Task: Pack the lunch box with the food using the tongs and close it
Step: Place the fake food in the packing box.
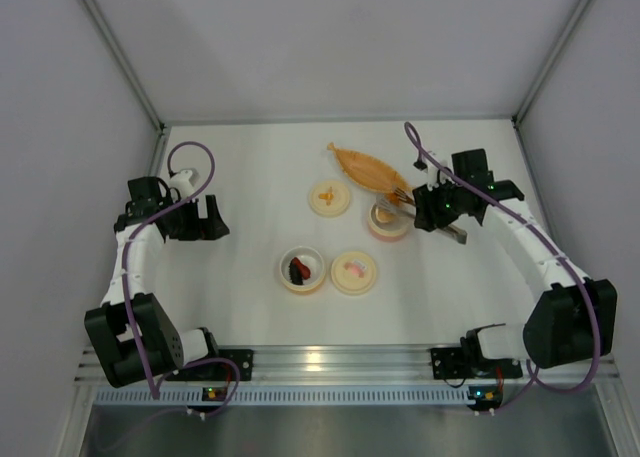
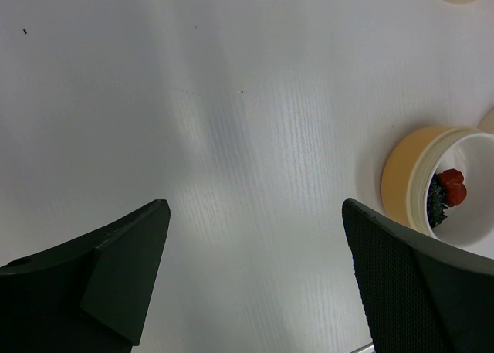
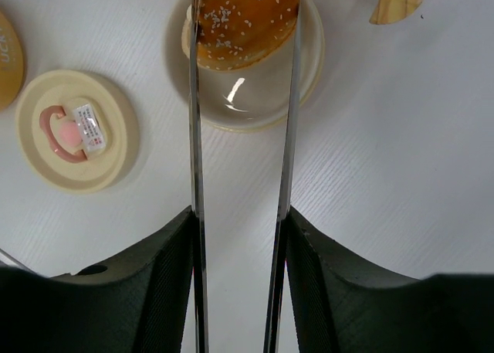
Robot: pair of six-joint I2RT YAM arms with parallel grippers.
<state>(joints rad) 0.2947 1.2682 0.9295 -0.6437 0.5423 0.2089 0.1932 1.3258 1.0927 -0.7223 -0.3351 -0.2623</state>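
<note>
Worktop: the white worktop carries two bowls, two loose lids and a long dish, all grouped between the two arms
Left hand: the left hand hangs over bare surface on its own side, fingers spread fully apart and holding nothing
Right hand: the right hand is clamped on the tongs, one finger pressing each thin metal arm from outside
Boat-shaped dish: the orange boat-shaped dish lies at the far side, just beyond the tong tips
Far bowl: the far bowl sits under the tong tips, its glossy inside showing
Near bowl: the near bowl stands nearer the left hand, uncovered
Lids: the pink-motif lid lies flat beside the near bowl; the yellow-motif lid lies farther back; neither is on a bowl
Food in the tongs: the orange-brown lump, speckled with pale seeds, sits between the two tong arms over the far bowl; whether it is lifted or resting on the rim cannot be told
Food already packed: the black ridged piece and the dark red piece lie together inside the near bowl
Step, as judged: carrying the last piece; closing not yet begun
Risk: the rounded lump is pinched only near the tips of smooth arms, so a slackened squeeze or a jolt in transit could let it roll out onto the worktop
Risk: a harder squeeze could twist the thin arms and squirt the lump sideways, or the tips could catch a rim and shove the light bowl
</note>
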